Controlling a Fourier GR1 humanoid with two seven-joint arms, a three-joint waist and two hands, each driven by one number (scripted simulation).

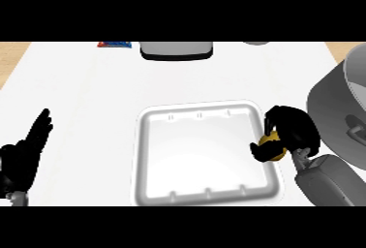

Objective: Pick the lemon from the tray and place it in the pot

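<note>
A white tray [207,193] lies in the middle of the counter, its inside bare. My right hand [289,130] is at the tray's right rim, fingers curled round the yellow lemon [268,139], of which only a small patch shows. The grey pot [336,104] stands just right of that hand, cut off by the view's right edge. My left hand [25,152] rests open near the left edge, fingers pointing up, well away from the tray.
A grey, dark-rimmed container [176,50] sits at the counter's back centre, with a small blue and red item [114,44] to its left. A grey object [256,42] peeks in at the back right.
</note>
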